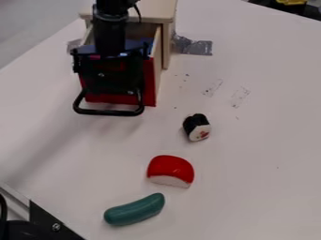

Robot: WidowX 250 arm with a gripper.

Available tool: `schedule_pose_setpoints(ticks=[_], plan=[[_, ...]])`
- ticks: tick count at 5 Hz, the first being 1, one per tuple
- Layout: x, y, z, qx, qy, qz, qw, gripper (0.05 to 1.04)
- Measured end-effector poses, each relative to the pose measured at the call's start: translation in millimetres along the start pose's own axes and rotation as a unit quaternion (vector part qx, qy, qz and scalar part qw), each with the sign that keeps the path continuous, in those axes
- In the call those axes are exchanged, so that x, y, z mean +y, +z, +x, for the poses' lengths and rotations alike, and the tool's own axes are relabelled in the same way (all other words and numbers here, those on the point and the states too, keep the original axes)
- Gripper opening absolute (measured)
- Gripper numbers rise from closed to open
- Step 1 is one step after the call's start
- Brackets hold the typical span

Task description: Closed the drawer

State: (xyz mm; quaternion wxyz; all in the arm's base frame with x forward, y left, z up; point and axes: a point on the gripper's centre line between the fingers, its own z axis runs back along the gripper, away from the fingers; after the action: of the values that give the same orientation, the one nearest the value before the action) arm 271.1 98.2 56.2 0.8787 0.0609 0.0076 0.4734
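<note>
Drawer partly open, red-fronted, maybe something blue inside; gripper at front, can't tell fingers' state.

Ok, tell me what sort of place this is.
Likely a robot test bench: a robot arm over a white table, a small drawer and toy-like food such as sushi.

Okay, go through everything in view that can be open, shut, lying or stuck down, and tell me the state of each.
Drawer, pulled open
Gripper, at the drawer's front
Sushi roll, lying on its side, white end showing
Red-and-white toy sushi, lying red side up
Green toy cucumber, lying flat
Gray tape, stuck to the table
</note>
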Motion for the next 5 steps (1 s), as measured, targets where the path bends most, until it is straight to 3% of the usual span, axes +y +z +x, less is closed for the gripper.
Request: schedule_pose_setpoints(ticks=[1, 2, 5], plan=[[-11, -6, 14, -0.016, 0.026, -0.005, 0.9995, 1.000], [-16, -14, 21, -0.009, 0.037, 0.005, 0.9993, 1.000], [-46, 10, 57, -0.033, 0.044, -0.025, 0.9982, 1.000]])
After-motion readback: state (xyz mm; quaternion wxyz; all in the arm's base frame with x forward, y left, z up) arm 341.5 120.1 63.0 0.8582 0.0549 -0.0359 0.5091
